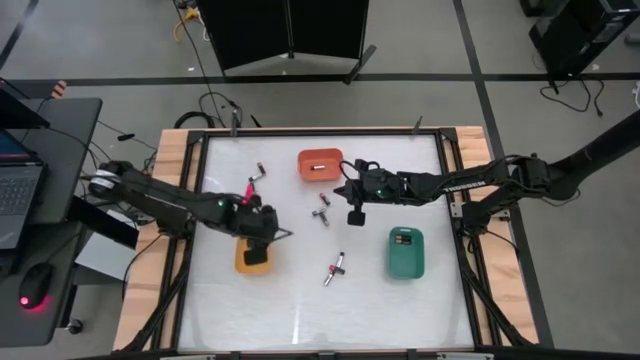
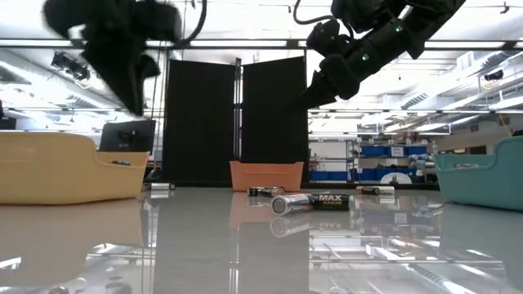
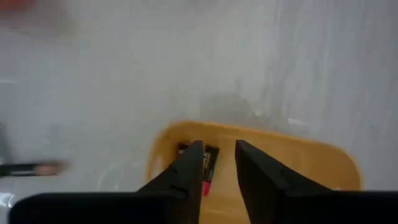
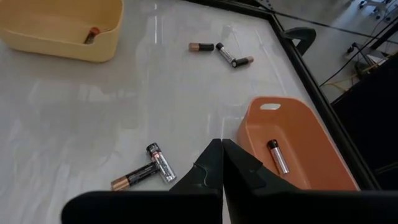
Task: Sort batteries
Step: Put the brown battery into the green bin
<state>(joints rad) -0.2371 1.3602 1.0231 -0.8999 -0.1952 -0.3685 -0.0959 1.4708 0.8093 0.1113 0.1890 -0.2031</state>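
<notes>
From above, the left claw (image 1: 268, 232) hangs over the yellow tray (image 1: 254, 256), slightly parted, empty; loose batteries (image 1: 334, 269) could roll if nudged. Low: one battery (image 2: 313, 202) reads "MAX". Left wrist: a battery (image 3: 209, 169) lies in the tray. Right wrist: the right claw (image 4: 222, 163), closed and empty, sits near the orange tray (image 4: 292, 152).

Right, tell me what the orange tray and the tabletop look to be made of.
Orange rounded tray: apparently moulded plastic, smooth and semi-matte, judging by its soft rounded rim and cut-out handle slot. White tabletop: a hard, glossy sheet, possibly laminate or coated board; it mirrors the trays and batteries in the low view.
</notes>
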